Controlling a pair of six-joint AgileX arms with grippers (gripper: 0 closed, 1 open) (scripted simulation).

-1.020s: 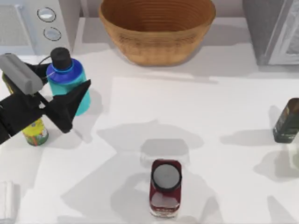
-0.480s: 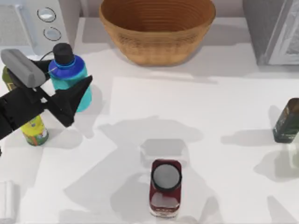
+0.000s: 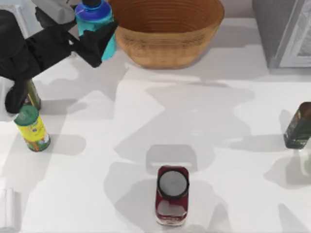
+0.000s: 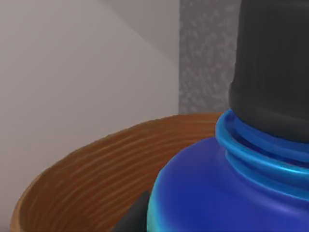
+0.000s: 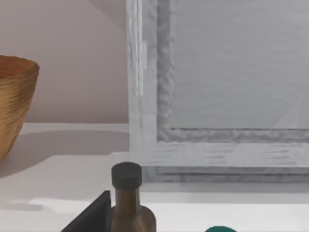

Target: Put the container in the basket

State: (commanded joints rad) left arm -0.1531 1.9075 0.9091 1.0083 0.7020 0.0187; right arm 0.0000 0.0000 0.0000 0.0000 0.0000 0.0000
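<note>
Container (image 3: 95, 19) hangs clamped in the left claw (image 3: 92, 36), lifted off the desk (image 3: 204, 126), just left of the basket (image 3: 165, 46). Carrying over the rim and release remain.

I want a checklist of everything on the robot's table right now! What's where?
Surface: white table, shadows across it.
Job's things: cyan bottle held up off the table, just left of the wicker basket, not yet inside; basket at the back middle.
Clutter: yellow green-lidded can at left; dark red jar at front middle; dark bottle at right edge.
End effectors: left end effector closed on the cyan bottle; right one at the right side, by the dark bottle.
Cables: nothing seen.
Surroundings: grey appliance at back right.
</note>
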